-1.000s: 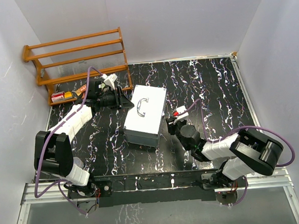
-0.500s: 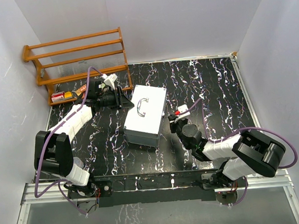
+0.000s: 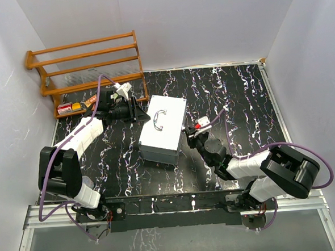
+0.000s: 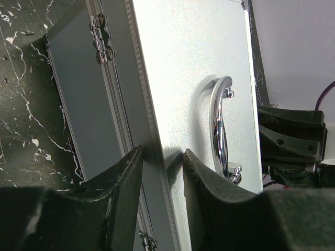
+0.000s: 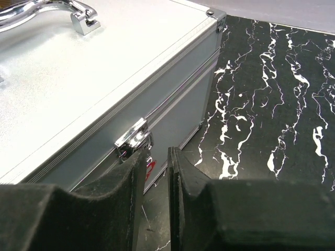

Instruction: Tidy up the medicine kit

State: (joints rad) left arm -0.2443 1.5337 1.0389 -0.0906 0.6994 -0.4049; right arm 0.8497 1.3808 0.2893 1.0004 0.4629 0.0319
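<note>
**Kit** (image 3: 162,128): silver-grey metal case, lid down, at the centre of the table (image 3: 240,98). Its long axis runs from 1 to 7 o'clock. A curved chrome handle (image 4: 220,125) lies flat on the lid. A hinge (image 4: 99,39) sits on the 9 o'clock long side and a latch (image 5: 133,140) on the 3 o'clock long side.

**Left claw** (image 3: 136,110): at the kit's 10 o'clock, beside the hinge side. Jaws are part open and straddle the edge where lid meets side wall. Whether the pads press on that edge cannot be told.

**Right claw** (image 5: 156,154): at the kit's 4 o'clock, low and close to the latch side. Jaws are parted by a narrow slit, with nothing between them. The left fingertip is just under the latch.

**Rack** (image 3: 87,65): wooden, slatted, at the table's 11 o'clock, against the back wall. A red-and-white box (image 3: 67,108) and a tube (image 3: 90,102) lie on its bottom shelf.

**Table**: black top with white veining.
</note>
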